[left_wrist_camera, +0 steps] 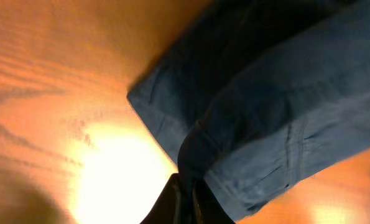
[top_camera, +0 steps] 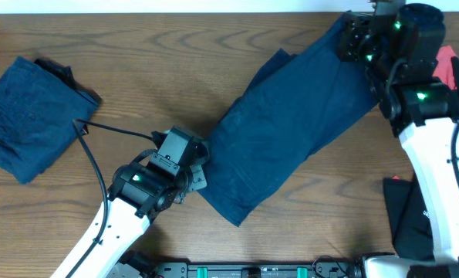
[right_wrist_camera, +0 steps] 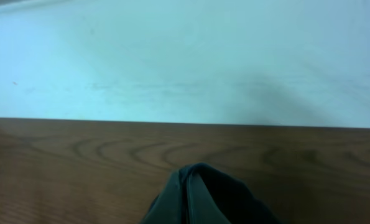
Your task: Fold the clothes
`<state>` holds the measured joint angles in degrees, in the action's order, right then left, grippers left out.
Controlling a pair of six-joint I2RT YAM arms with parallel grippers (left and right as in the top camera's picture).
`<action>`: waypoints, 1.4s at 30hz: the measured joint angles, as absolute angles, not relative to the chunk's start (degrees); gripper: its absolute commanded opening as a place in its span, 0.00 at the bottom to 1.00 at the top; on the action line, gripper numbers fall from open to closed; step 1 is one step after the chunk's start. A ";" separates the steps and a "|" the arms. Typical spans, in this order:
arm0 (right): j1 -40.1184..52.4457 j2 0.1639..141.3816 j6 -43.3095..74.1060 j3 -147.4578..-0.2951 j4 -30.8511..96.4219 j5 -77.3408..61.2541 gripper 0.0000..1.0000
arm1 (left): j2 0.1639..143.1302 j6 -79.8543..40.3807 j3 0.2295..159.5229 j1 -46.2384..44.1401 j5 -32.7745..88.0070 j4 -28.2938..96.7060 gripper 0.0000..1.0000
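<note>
Dark navy-blue shorts (top_camera: 291,131) hang stretched diagonally above the table, from the lower middle to the upper right. My left gripper (top_camera: 200,171) is shut on their lower left edge; in the left wrist view the fingers (left_wrist_camera: 186,202) pinch a fold of the blue fabric (left_wrist_camera: 265,106). My right gripper (top_camera: 351,38) is shut on the upper right end; the right wrist view shows a bunched dark fold (right_wrist_camera: 200,196) rising between its fingers, which show at the bottom of the view. A second folded navy garment (top_camera: 28,116) lies at the far left.
A red piece (top_camera: 448,66) shows at the right edge behind the right arm. A black piece (top_camera: 405,212) lies at the lower right. A black cable (top_camera: 113,131) runs across the table near the folded garment. The table's far edge meets a pale wall (right_wrist_camera: 185,56).
</note>
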<state>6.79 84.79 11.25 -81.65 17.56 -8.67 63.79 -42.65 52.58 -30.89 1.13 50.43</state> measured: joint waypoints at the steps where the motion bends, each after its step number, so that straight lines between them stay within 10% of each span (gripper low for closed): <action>1: 6.98 85.97 11.27 -81.65 17.21 -8.36 0.01 | 64.01 -43.16 52.58 -30.92 0.25 49.36 0.06; 12: 7.33 101.16 11.25 -81.65 12.71 -7.81 0.01 | 76.77 -45.21 51.94 -30.89 -7.66 40.36 0.08; 16: 7.33 105.71 11.44 -81.65 9.98 -7.86 0.41 | 81.91 -45.12 51.88 -30.89 -8.32 37.93 0.55; 20: 7.31 108.79 10.85 -81.65 8.99 -7.88 0.66 | 84.23 -45.12 51.81 -30.55 -8.62 37.54 0.66; 30: 4.47 103.63 9.78 -81.71 21.39 -7.94 0.36 | 75.26 -44.51 51.99 -23.40 -5.78 42.02 0.66; 42: 3.44 111.68 5.78 -81.19 36.69 -7.27 0.27 | 80.79 -47.79 50.57 -25.02 9.82 41.87 0.67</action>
<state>3.44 111.68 5.78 -81.19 36.69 -7.27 80.79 -47.79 50.57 -25.02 9.82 41.87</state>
